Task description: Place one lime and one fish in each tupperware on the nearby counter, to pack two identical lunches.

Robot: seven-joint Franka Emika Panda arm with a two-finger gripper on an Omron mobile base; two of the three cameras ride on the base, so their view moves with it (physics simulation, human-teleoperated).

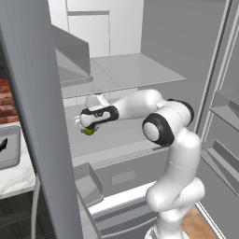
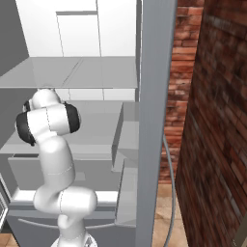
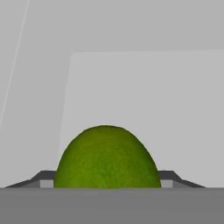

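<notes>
One lime [image 3: 107,158], green and rough-skinned, sits at bottom centre of the hand view, flanked on both sides by the dark finger tips [image 3: 43,177], which meet its flanks with no gap showing. The gripper [image 1: 89,129] is thus judged closed onto the lime, jaws held well apart by the fruit's width. In the left base view the lime shows as a small green spot left of centre, under the dark-and-white hand, just over a pale grey fridge shelf [image 1: 116,135].

Item, tupperware [image 1: 9,147]: one grey tray, partly visible at the far left edge of the left base view, resting on the marble counter [image 1: 16,177], cut off by the open fridge door [image 1: 32,116]. A dark shape lies in it; what it is cannot be told.

Item, arm: folded at the elbow, centre right of the left base view, reaching leftward into the fridge.

Risks, as judged:
- Round fruit, narrow contact. A grip seated low or off-centre may let the lime roll or squirt out on lifting; whether it is clear of the shelf cannot be told.
- Door edge stands between fridge interior and tray. A direct swing toward the left edge risks striking it with hand or elbow.
- Upper shelf [image 1: 126,70] overhangs; a steep lift could meet it.
- Tray rim is shallow; a high release may bounce the lime out.
</notes>
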